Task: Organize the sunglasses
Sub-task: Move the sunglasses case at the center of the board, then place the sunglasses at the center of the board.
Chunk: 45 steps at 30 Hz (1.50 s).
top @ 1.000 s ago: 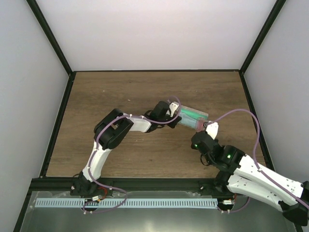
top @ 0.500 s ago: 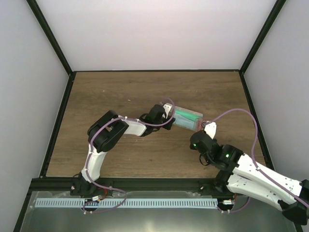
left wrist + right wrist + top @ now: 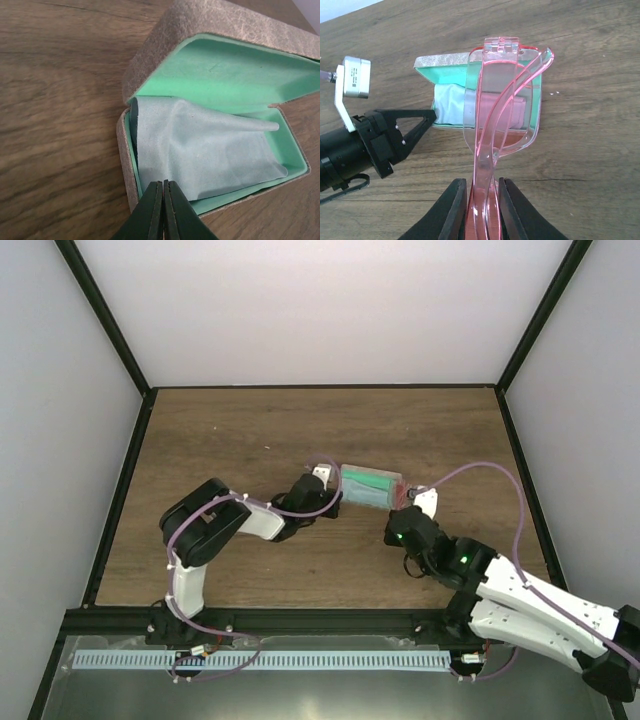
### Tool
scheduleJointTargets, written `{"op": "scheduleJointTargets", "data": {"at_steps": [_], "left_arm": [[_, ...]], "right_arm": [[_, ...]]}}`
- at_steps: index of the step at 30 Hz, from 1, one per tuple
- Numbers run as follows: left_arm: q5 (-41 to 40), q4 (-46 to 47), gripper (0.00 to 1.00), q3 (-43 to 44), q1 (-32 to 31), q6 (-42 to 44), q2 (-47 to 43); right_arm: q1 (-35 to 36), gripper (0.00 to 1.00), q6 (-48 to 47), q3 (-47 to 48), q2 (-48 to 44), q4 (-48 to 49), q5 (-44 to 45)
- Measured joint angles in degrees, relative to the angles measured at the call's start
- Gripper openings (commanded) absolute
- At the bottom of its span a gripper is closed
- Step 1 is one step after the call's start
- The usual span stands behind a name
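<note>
No writing, brand, number or sign could be read on the grey case (image 3: 165,45), the pale cloth (image 3: 200,145), the red sunglasses (image 3: 492,115) or the small silver block (image 3: 355,77), whose face showed no legible mark.

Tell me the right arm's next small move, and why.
Probably ease the right gripper forward and down to lay the sunglasses in the case. It grips them folded, over one end of the case, which stands open with only the cloth inside.
</note>
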Motion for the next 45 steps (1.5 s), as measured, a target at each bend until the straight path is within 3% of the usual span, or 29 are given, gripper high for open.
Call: {"op": "scheduleJointTargets", "data": {"at_steps": [20,24,31,35,45], "left_arm": [[-13.1,1.4,0.08,-13.6,-10.0,-11.0,-10.0],[-14.6,0.4,0.11,-13.7,-12.5,-12.3,-10.6],[-15.5,-2.9,0.15,-13.8,-13.4,-12.8,-12.3],[-15.5,-4.5,0.18,-13.7,-13.4,-12.5,-13.3],[-15.5,-4.3,0.19,-13.7,-15.5,-12.6,-13.3]], "right_arm": [[-2.5,0.20,-1.7,-11.1,10.4,15.2,-9.9],[-2.5,0.26,-1.8,-11.1,13.4,17.9,-10.8],[-2.5,0.28,-1.4,-11.1,15.1,19.7,-11.3],[-2.5,0.38,-0.7,-11.9,14.4,21.5,-12.8],[-2.6,0.27,1.6,-16.0,12.1,24.3,-15.2]]}}
